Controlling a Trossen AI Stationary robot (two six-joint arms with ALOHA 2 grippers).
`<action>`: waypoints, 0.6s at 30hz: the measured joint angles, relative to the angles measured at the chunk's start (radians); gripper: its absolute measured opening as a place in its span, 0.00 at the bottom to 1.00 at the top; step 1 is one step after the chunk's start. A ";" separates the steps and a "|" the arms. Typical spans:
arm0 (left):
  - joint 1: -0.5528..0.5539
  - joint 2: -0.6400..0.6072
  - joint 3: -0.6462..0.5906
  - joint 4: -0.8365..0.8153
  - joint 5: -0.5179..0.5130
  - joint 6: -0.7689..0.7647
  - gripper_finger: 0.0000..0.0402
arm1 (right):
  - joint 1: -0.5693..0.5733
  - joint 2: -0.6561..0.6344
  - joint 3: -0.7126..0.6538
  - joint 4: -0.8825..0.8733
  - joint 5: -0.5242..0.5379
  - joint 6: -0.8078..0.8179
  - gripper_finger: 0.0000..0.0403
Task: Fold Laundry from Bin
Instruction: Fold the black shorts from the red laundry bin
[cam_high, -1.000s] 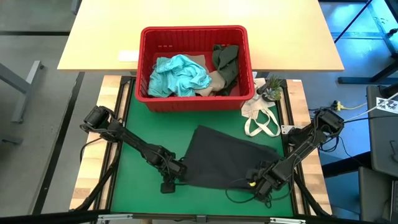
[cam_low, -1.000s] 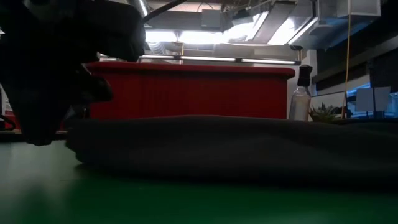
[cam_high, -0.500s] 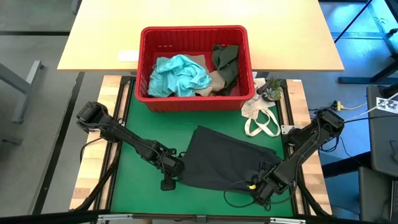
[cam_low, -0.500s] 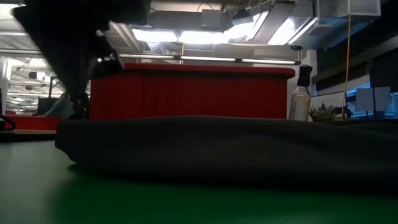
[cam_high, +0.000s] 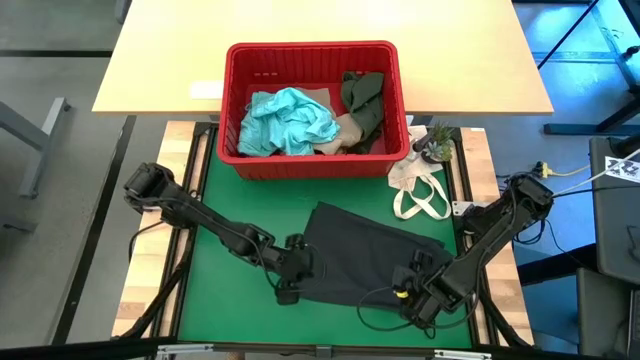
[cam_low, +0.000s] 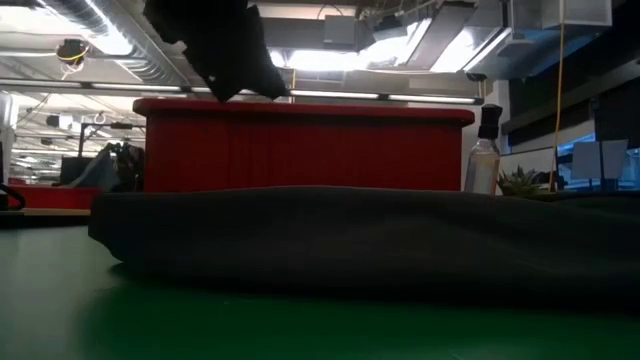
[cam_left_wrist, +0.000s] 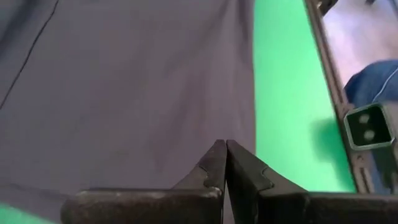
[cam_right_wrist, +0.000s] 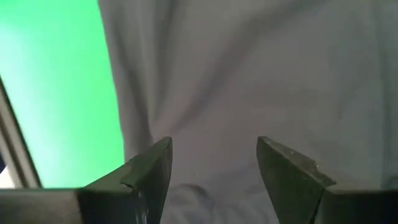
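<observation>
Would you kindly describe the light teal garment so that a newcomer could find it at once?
Start at the red bin on the far side of the green mat. Inside it, the light teal garment is crumpled at the left end, beside a beige-tan cloth and a dark olive one; it is the only bright, pale piece.

The green mat lies bare between the red bin and the dark garment, and along its left side, leaving open passage there. The garment covers the mat's middle and right. The left gripper, fingers pressed together, sits at its left edge; the right gripper, fingers spread, blocks the near right corner. A white bag and small plant crowd the far right corner beside the bin.
</observation>
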 joint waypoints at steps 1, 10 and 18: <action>-0.003 0.008 0.000 0.022 -0.001 0.001 0.01 | 0.000 0.000 -0.002 0.007 0.009 0.001 0.58; -0.036 0.125 0.000 0.104 -0.007 0.001 0.01 | 0.000 0.002 -0.076 0.135 0.035 0.001 0.58; -0.052 0.218 0.000 0.091 0.009 -0.004 0.01 | 0.000 0.002 -0.177 0.320 0.036 0.002 0.58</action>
